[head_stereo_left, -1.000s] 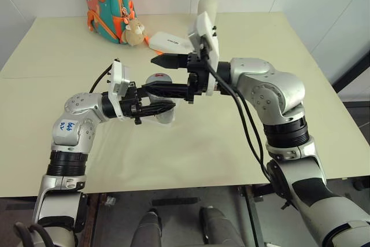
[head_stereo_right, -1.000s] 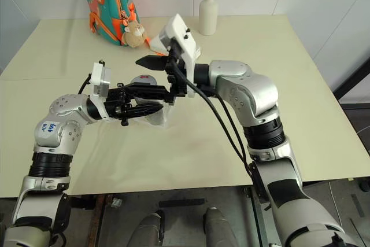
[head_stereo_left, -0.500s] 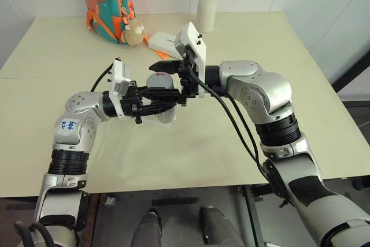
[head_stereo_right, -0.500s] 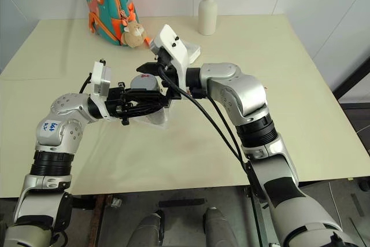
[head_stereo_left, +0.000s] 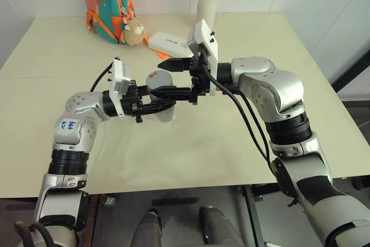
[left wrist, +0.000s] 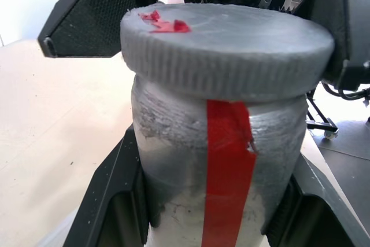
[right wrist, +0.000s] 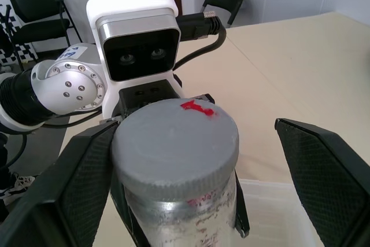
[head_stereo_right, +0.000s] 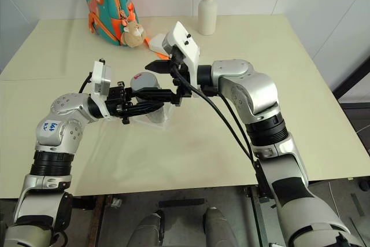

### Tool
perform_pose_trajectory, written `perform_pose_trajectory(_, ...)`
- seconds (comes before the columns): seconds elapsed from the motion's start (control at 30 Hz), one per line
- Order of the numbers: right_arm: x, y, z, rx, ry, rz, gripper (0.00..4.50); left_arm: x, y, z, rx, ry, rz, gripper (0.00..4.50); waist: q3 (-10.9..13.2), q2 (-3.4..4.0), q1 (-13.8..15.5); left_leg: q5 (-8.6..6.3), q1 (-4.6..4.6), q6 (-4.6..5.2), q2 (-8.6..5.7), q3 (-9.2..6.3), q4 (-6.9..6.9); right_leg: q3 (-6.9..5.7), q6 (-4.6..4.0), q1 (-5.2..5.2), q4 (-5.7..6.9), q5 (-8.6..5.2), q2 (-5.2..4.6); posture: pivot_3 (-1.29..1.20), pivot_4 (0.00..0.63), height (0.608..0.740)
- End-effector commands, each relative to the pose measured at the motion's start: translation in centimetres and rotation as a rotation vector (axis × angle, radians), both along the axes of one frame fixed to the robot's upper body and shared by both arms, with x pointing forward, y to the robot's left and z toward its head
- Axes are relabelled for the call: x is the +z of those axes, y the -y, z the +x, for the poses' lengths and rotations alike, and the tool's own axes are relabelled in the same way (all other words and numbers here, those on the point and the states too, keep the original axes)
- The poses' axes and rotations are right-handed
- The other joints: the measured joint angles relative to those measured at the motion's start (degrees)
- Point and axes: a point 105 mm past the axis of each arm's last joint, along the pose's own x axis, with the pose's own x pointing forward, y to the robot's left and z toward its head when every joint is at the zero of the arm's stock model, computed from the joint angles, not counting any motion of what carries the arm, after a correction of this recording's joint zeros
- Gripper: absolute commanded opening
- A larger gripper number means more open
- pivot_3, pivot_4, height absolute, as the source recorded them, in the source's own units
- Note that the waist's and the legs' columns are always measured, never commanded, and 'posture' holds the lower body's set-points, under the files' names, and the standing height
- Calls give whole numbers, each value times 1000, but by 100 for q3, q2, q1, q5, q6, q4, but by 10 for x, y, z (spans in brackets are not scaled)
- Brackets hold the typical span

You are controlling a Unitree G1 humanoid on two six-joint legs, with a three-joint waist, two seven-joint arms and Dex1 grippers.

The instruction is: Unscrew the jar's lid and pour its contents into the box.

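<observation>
My left gripper is shut on the jar, a silvery-grey cylinder with a red strip down its side, held upright above the table. The lid is grey with a ribbed rim and a red mark, and it sits on the jar's mouth. My right gripper comes in level from the right and is open, with one finger on each side of the lid and a gap to it. The box, a clear plastic tray, lies on the table under the jar. The contents are hidden inside the jar.
At the back of the beige table stand a teal backpack with a plush toy, a white vase and a long white case. The table's near edge runs just below my arms.
My right forearm and wrist swung slightly towards the left arm and back again. Its open fingers stay on either side of the lid. The left gripper and jar have kept still.
</observation>
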Motion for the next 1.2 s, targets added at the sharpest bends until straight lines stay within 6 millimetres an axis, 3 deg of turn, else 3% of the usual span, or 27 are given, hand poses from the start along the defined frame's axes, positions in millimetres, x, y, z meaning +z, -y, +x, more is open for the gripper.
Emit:
perform_pose_trajectory(0.03,15,12,-3,-5,52,45,4470,9,-1,-6,-16,49,6,1956,0,0,3,0,0,0,0,0,0,0,0,0,0,0,0,0,150,740)
perform_pose_trajectory(0.63,13,21,-7,27,16,70,4470,8,-3,-9,-11,43,4,1956,0,0,1,0,0,0,0,0,0,0,0,0,0,0,0,0,150,740)
perform_pose_trajectory(0.93,19,16,-29,168,-17,91,4470,9,-2,-9,-17,44,3,1956,0,0,1,0,0,0,0,0,-1,0,0,0,-1,0,0,0,150,740)
perform_pose_trajectory(1.2,18,3,-20,141,-18,63,4470,10,-2,-9,-18,46,0,1956,0,0,-7,0,0,0,0,0,0,0,0,0,0,0,0,0,150,740)
